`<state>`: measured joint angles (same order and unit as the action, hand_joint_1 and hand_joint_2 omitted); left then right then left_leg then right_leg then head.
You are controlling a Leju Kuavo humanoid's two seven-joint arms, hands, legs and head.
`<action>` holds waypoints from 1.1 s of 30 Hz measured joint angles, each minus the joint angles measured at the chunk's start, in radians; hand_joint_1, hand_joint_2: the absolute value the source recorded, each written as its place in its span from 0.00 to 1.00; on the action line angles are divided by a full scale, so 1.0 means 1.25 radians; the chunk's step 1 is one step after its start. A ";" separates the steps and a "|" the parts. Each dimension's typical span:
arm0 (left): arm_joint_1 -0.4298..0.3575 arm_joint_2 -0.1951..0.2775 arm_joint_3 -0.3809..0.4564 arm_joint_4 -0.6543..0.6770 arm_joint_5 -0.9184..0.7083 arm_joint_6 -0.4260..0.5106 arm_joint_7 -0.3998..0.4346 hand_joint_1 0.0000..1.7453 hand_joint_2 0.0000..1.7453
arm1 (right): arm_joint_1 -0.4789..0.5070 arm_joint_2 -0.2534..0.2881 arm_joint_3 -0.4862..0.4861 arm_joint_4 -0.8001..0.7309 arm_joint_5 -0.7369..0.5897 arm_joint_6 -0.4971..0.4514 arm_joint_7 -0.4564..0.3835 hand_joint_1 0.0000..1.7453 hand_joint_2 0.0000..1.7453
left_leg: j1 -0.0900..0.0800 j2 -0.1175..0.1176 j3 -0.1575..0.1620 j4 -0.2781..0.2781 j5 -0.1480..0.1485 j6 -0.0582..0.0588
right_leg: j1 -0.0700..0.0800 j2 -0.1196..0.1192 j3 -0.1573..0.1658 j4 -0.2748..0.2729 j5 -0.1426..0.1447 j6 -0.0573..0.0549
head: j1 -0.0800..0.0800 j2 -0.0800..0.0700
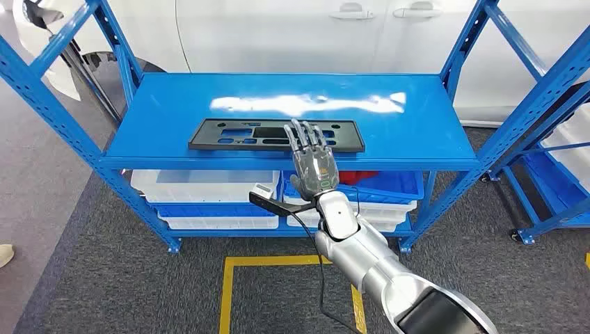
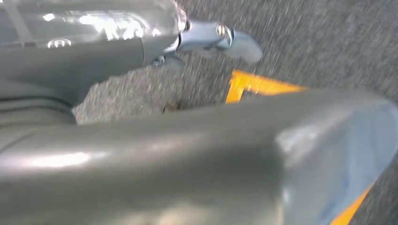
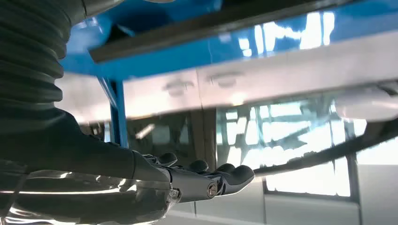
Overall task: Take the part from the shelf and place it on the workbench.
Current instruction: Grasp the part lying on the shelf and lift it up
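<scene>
In the head view, the black part (image 1: 276, 135) is lying flat on the blue shelf (image 1: 174, 104), near its front edge; the right hand (image 1: 314, 161) is reaching over the part's right half, fingers (image 1: 306, 136) straight and spread, holding nothing; contact I cannot tell. For a good grasp, the fingers should be curling around the near edge. In the left wrist view, the left hand (image 2: 220, 40) is hanging over grey floor (image 2: 305, 42), blurred; its state I cannot tell. In the right wrist view, the fingers are lying extended, nothing between them.

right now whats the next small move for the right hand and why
Probably lower the right hand and close its fingers on the near edge of the black part. The fingers are spread, reaching over that part on the blue shelf, and nothing appears gripped yet.
</scene>
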<state>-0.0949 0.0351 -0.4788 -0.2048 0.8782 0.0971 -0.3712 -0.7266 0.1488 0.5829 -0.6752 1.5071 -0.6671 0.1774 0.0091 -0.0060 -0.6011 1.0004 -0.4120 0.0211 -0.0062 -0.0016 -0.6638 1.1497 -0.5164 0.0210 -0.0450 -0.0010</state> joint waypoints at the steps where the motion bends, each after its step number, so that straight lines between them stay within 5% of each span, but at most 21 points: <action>1: 0.000 0.000 0.000 0.000 0.000 0.000 0.000 0.00 0.00 | 0.001 0.000 0.000 0.000 0.011 -0.004 0.003 0.00 1.00 | -0.001 0.000 0.000 0.000 0.000 0.001 | 0.000 0.000 -0.017 0.036 -0.015 0.001 | 0.000 0.000; 4: 0.001 0.000 0.000 0.001 -0.001 -0.001 -0.001 0.00 0.00 | 0.006 0.000 0.000 0.002 0.041 -0.016 0.014 0.00 1.00 | -0.002 -0.001 0.000 0.002 -0.001 0.002 | 0.000 0.000 -0.067 0.135 -0.040 0.002 | 0.000 0.000; 6: 0.001 0.000 0.000 0.001 -0.001 -0.002 -0.001 0.00 0.00 | 0.008 0.001 0.000 0.004 0.046 -0.017 0.016 0.00 1.00 | -0.003 -0.002 0.000 0.005 -0.002 0.000 | 0.000 0.000 -0.043 0.080 0.002 -0.001 | 0.000 0.000; 8: 0.000 -0.001 -0.001 0.001 -0.002 -0.002 -0.002 0.00 0.00 | 0.005 0.003 0.000 0.004 0.046 -0.017 0.015 0.00 1.00 | -0.004 -0.003 -0.001 0.010 -0.005 -0.005 | 0.002 0.000 0.013 -0.034 0.050 -0.008 | 0.000 0.000; 10: 0.000 -0.001 -0.001 0.001 -0.003 -0.003 -0.003 0.00 0.00 | 0.004 0.006 0.000 0.004 0.046 -0.018 0.012 0.00 1.00 | -0.007 -0.003 -0.003 0.014 -0.008 -0.012 | 0.004 0.001 0.039 -0.091 0.065 -0.016 | 0.000 0.000; 13: 0.001 -0.001 -0.001 0.002 -0.003 -0.002 -0.005 0.00 0.00 | 0.004 0.010 0.000 0.005 0.046 -0.019 0.009 0.00 1.00 | -0.006 -0.003 -0.003 0.015 -0.011 -0.025 | 0.004 0.001 0.042 -0.100 0.067 -0.030 | 0.000 0.000; 15: 0.001 0.000 -0.001 0.002 -0.002 -0.002 -0.007 0.00 0.00 | 0.003 0.016 0.000 0.006 0.046 -0.019 0.007 0.00 1.00 | -0.004 -0.002 -0.020 0.056 -0.039 -0.034 | 0.000 0.000 0.046 -0.107 0.071 -0.038 | 0.000 0.000; 18: 0.002 -0.001 -0.001 0.003 -0.001 -0.002 -0.008 0.00 0.00 | 0.003 0.021 0.009 0.011 0.047 -0.020 0.009 0.00 1.00 | 0.002 -0.001 -0.088 0.203 -0.108 -0.046 | 0.000 -0.001 0.047 -0.108 0.070 -0.042 | 0.000 0.000; 20: 0.003 -0.001 -0.001 0.004 -0.001 -0.002 -0.008 0.00 0.00 | 0.003 0.021 0.019 0.018 0.047 -0.020 0.014 0.00 1.00 | 0.003 -0.001 -0.105 0.232 -0.103 -0.048 | 0.001 0.000 0.047 -0.107 0.069 -0.042 | 0.000 0.000; 23: 0.002 0.000 -0.001 0.005 -0.001 -0.002 -0.008 0.00 0.00 | -0.002 0.022 0.040 0.031 0.046 -0.020 0.023 0.00 1.00 | 0.001 0.000 -0.032 0.081 -0.026 -0.040 | 0.002 0.001 0.051 -0.107 0.066 -0.037 | 0.000 0.000; 25: 0.001 0.000 -0.001 0.005 -0.001 -0.002 -0.009 0.00 0.00 | -0.008 0.023 0.057 0.042 0.046 -0.020 0.030 0.00 1.00 | -0.003 0.000 0.002 0.011 -0.007 -0.030 | 0.004 0.001 0.052 -0.107 0.064 -0.030 | 0.000 0.000; 30: 0.002 0.000 -0.001 0.005 -0.002 -0.003 -0.010 0.00 0.00 | -0.017 0.026 0.093 0.072 0.046 -0.021 0.045 0.00 1.00 | -0.001 -0.001 0.013 -0.007 -0.006 -0.007 | 0.003 0.001 0.046 -0.086 0.045 -0.007 | 0.000 0.000; 33: 0.001 0.000 -0.001 0.005 -0.003 -0.004 -0.010 0.00 0.00 | -0.024 0.027 0.118 0.101 0.047 -0.022 0.055 0.00 1.00 | -0.001 -0.001 0.016 -0.009 -0.008 -0.001 | 0.001 0.001 -0.029 0.063 -0.021 0.001 | 0.000 0.000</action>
<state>-0.0939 0.0349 -0.4795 -0.1982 0.8740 0.0923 -0.3834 -0.7565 0.1825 0.7303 -0.5492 1.5653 -0.6943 0.2459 0.0074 -0.0069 -0.5809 0.9895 -0.4222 0.0201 -0.0046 -0.0003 -0.7002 1.2284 -0.5422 0.0224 -0.0446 -0.0011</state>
